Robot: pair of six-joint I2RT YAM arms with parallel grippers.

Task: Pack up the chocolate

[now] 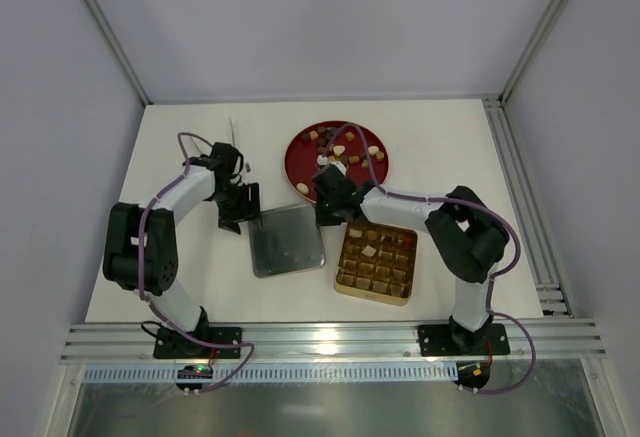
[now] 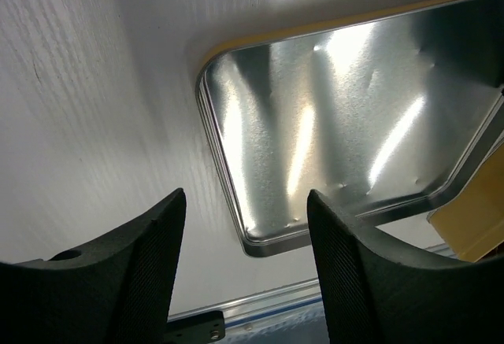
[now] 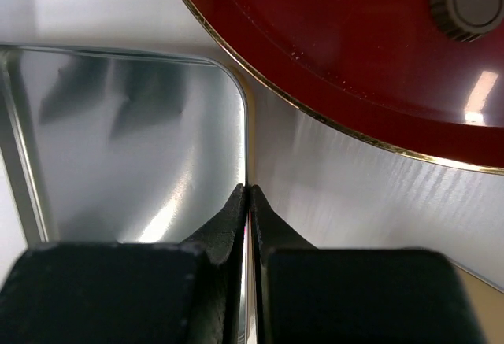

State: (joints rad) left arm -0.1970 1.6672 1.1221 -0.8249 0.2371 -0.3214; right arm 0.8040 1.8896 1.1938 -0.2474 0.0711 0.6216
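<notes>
Several chocolate pieces (image 1: 343, 149) lie on the round red plate (image 1: 300, 157); more chocolate pieces (image 1: 370, 251) fill cells of the square gold tin (image 1: 345, 279). Between the arms a silver tin lid (image 1: 287, 240) lies inside-up. My right gripper (image 1: 325, 212) is shut on the lid's far right rim; in the right wrist view its fingertips (image 3: 249, 190) pinch the thin metal edge of the lid (image 3: 134, 147). My left gripper (image 1: 238, 212) is open beside the lid's far left corner; its jaws (image 2: 246, 196) hold nothing above the lid (image 2: 346, 123).
The red plate (image 3: 331, 37) lies just beyond the right gripper, with several pieces on it. The gold tin's edge (image 2: 476, 222) is close to the lid's right side. An aluminium rail (image 1: 330, 339) runs along the table's near edge.
</notes>
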